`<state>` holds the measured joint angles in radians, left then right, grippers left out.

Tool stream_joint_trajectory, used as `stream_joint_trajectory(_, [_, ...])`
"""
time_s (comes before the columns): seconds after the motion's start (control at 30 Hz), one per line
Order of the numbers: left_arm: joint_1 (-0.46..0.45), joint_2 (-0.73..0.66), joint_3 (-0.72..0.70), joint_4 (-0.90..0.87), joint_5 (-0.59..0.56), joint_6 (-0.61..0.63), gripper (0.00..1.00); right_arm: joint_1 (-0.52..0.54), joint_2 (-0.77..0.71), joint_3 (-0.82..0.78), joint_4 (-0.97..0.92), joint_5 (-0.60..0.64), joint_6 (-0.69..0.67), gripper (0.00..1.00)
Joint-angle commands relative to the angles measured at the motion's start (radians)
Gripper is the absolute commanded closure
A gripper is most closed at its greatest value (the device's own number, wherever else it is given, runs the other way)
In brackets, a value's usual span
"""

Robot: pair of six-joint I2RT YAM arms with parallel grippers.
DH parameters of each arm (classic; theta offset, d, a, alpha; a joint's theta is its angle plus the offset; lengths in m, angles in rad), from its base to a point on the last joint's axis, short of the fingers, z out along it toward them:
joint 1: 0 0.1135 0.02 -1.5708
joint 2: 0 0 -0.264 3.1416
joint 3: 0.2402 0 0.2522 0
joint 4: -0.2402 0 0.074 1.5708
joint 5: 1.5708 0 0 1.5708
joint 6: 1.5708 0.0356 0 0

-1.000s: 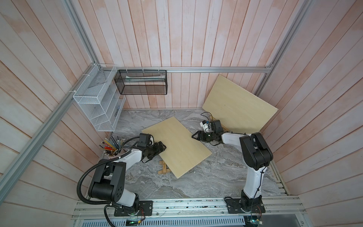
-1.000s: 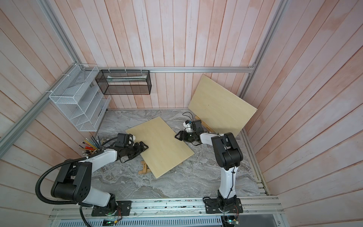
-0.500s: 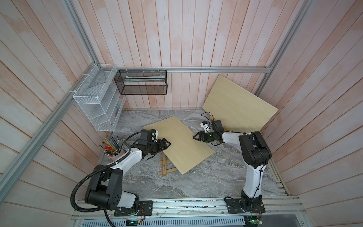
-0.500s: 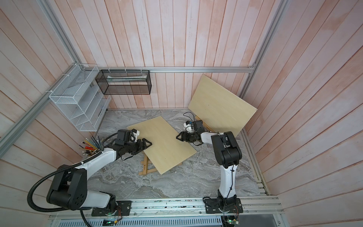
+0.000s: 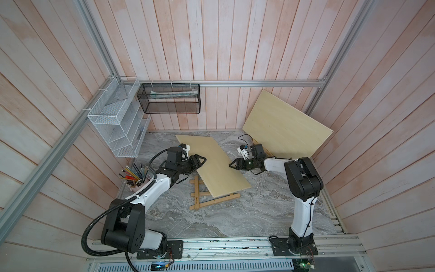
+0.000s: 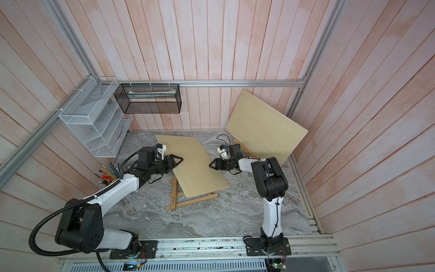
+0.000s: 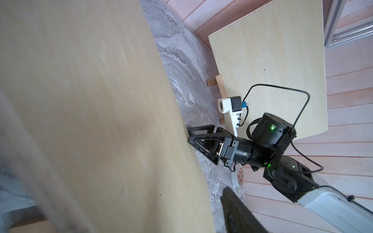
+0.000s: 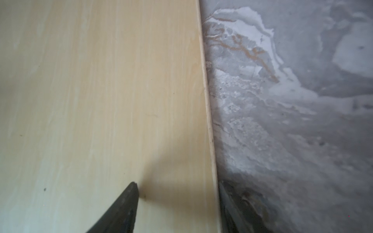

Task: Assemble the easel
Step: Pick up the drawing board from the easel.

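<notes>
We are finding the easel [image 5: 214, 201] lying flat on the table [image 5: 235, 219], half hidden under the plywood board [image 5: 219, 169] (its near end poking out). The left gripper [image 5: 203, 162] and right gripper [image 5: 231, 165] are straddling the board's opposite edges, jaws apart, neither touching the easel.

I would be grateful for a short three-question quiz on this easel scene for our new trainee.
1. True or false: the easel lies flat on the table, partly under the middle board.
2. Where is the second board? A) propped up in the back right corner B) lying flat on the table C) stacked on the middle board
3. Fill in: the left tool and the right tool stand at ___ edges of the middle board.
Key: 1 true; 2 A; 3 opposite.
</notes>
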<state>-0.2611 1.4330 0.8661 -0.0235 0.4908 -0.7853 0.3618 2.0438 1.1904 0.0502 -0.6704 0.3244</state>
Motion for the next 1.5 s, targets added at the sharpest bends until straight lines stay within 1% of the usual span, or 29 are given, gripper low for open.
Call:
stream_joint_trajectory(0.0, [-0.017, 0.018, 0.041, 0.085, -0.015, -0.063, 0.44, 0.031, 0.006, -0.004, -0.089, -0.019, -0.01, 0.36])
stream_joint_trajectory(0.2, [-0.018, 0.015, 0.033, 0.057, -0.069, -0.089, 0.66, 0.032, -0.038, -0.018, -0.042, -0.023, 0.004, 0.36])
stream_joint_trajectory(0.27, [-0.018, 0.01, 0.031, 0.048, -0.078, -0.089, 0.76, 0.031, -0.054, -0.023, -0.028, -0.025, 0.014, 0.36])
stream_joint_trajectory(0.33, [-0.018, 0.006, 0.031, 0.035, -0.089, -0.089, 0.89, 0.03, -0.074, -0.029, -0.013, -0.03, 0.021, 0.36])
stream_joint_trajectory(0.43, [-0.018, -0.004, 0.035, 0.021, -0.101, -0.092, 0.97, 0.03, -0.113, -0.039, 0.009, -0.032, 0.029, 0.36])
stream_joint_trajectory(0.53, [-0.018, -0.023, 0.037, 0.009, -0.138, -0.1, 1.0, 0.028, -0.175, -0.058, 0.013, -0.007, 0.029, 0.36])
stream_joint_trajectory(0.67, [-0.018, -0.06, 0.025, 0.023, -0.224, -0.123, 1.0, 0.03, -0.297, -0.121, -0.003, 0.049, 0.004, 0.36])
stream_joint_trajectory(0.73, [-0.018, -0.083, 0.018, 0.045, -0.271, -0.14, 1.0, 0.038, -0.362, -0.156, -0.038, 0.081, -0.031, 0.36])
stream_joint_trajectory(0.8, [-0.018, -0.104, 0.017, 0.077, -0.305, -0.15, 1.0, 0.058, -0.422, -0.185, -0.095, 0.14, -0.081, 0.36])
stream_joint_trajectory(0.87, [-0.018, -0.119, 0.022, 0.127, -0.322, -0.156, 1.0, 0.1, -0.484, -0.211, -0.158, 0.203, -0.14, 0.35])
stream_joint_trajectory(0.93, [-0.018, -0.127, 0.023, 0.203, -0.315, -0.157, 1.0, 0.146, -0.536, -0.237, -0.194, 0.256, -0.182, 0.34])
stream_joint_trajectory(1.0, [-0.017, -0.129, 0.028, 0.287, -0.284, -0.156, 1.0, 0.176, -0.584, -0.27, -0.194, 0.287, -0.194, 0.34])
stream_joint_trajectory(1.07, [-0.006, -0.126, 0.045, 0.381, -0.218, -0.142, 1.0, 0.181, -0.627, -0.308, -0.17, 0.294, -0.18, 0.33])
stream_joint_trajectory(1.13, [0.011, -0.133, 0.077, 0.406, -0.163, -0.116, 1.0, 0.181, -0.666, -0.342, -0.148, 0.306, -0.177, 0.33])
stream_joint_trajectory(1.17, [0.023, -0.146, 0.094, 0.397, -0.15, -0.097, 1.0, 0.181, -0.68, -0.348, -0.152, 0.31, -0.184, 0.33])
stream_joint_trajectory(1.23, [0.047, -0.179, 0.13, 0.334, -0.163, -0.045, 1.0, 0.181, -0.703, -0.351, -0.177, 0.326, -0.198, 0.33])
stream_joint_trajectory(1.33, [0.057, -0.229, 0.217, 0.144, -0.237, 0.114, 1.0, 0.182, -0.724, -0.373, -0.214, 0.327, -0.2, 0.32])
stream_joint_trajectory(1.4, [0.056, -0.247, 0.274, 0.019, -0.266, 0.231, 1.0, 0.187, -0.705, -0.379, -0.258, 0.315, -0.202, 0.32])
stream_joint_trajectory(1.47, [0.056, -0.269, 0.311, -0.087, -0.314, 0.317, 1.0, 0.203, -0.665, -0.378, -0.297, 0.294, -0.217, 0.33])
